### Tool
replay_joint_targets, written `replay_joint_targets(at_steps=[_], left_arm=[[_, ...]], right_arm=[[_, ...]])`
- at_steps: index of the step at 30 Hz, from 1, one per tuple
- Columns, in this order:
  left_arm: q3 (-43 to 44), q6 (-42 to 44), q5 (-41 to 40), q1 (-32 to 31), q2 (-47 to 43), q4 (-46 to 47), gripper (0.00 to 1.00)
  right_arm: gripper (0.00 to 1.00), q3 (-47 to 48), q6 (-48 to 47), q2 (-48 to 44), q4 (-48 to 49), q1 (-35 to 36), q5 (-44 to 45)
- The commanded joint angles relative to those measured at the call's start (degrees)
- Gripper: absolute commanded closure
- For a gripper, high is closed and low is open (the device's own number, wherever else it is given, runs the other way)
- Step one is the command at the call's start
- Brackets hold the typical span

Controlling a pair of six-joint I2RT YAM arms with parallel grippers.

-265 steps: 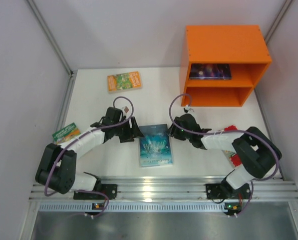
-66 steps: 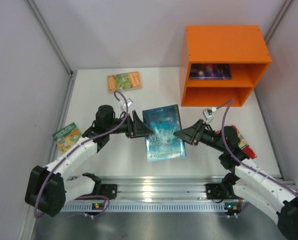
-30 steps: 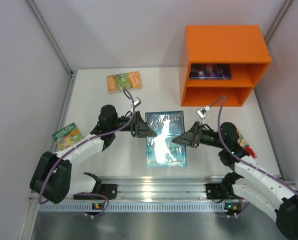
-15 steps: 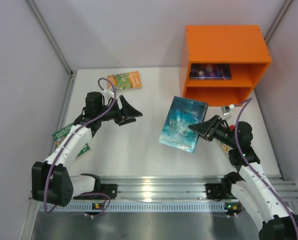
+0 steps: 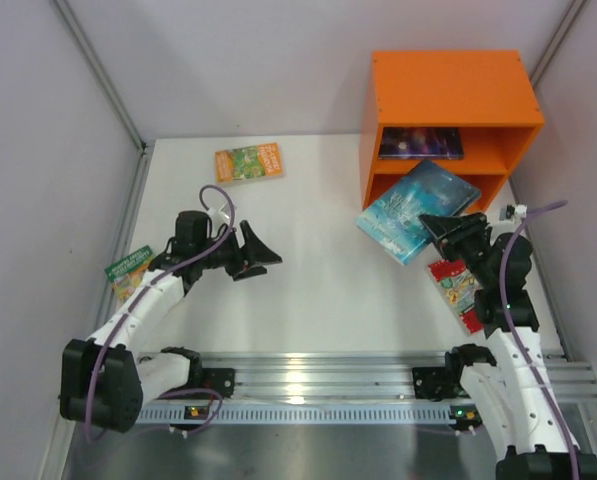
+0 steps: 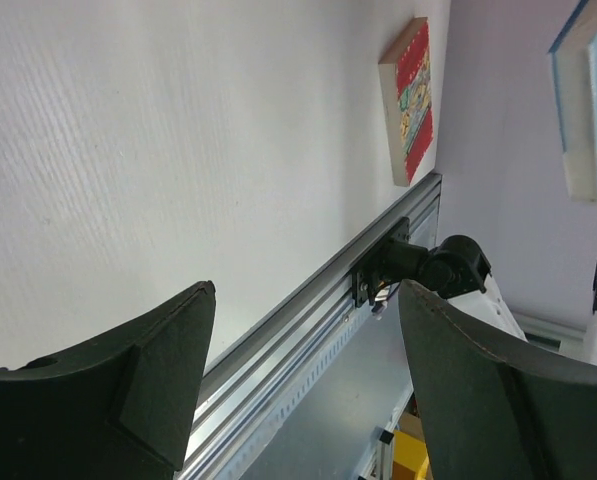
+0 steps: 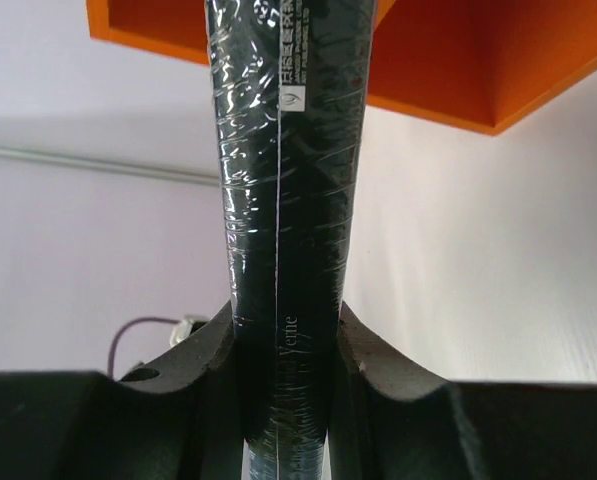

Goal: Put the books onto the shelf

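Observation:
My right gripper (image 5: 442,229) is shut on the pale teal book (image 5: 414,206), holding it tilted in the air. The book's far corner is at the mouth of the upper compartment of the orange shelf (image 5: 448,85). In the right wrist view its dark spine (image 7: 283,190) stands clamped in the right gripper (image 7: 283,335), with the shelf (image 7: 458,60) above. A dark blue-purple book (image 5: 421,143) lies in the upper compartment. My left gripper (image 5: 265,250) (image 6: 306,290) is open and empty over the table's middle. The red book (image 5: 456,287) (image 6: 410,100) lies under my right arm.
An orange-green book (image 5: 248,162) lies at the back left of the table. A green book (image 5: 129,270) sits at the left edge beside my left arm. An aluminium rail (image 5: 318,375) runs along the near edge. Grey walls close in both sides.
My left gripper let go of the teal book, opened and drew back to the left. My right arm carried the book right and back, up to the shelf's upper opening.

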Motion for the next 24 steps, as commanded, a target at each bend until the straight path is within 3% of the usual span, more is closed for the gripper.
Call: replay_joint_targets(at_steps=[1,9,16,24], left_arm=[[-1.9,-0.7,1.6,-0.1,-1.4,4.5,0.21],[-3.8,-1.8,3.4,-0.1,-4.3,6.0,0.22],[-4.3,1.0,3.2,-0.1,-4.0,3.8,0.23],[-4.5,0.0,4.3,-0.1,-3.4,5.9,0.23]], right_arm=[[1.0,7.7,2.5,-0.1,9.9,-0.7,7.2],[1.0,8.9,4.7,3.2,14.0,-0.6,17.7],[1.0,9.1,7.4,11.8,27.6,-0.6,24.4],[1.0,11.2,9.8,18.1,35.4,-0.6,25.8]])
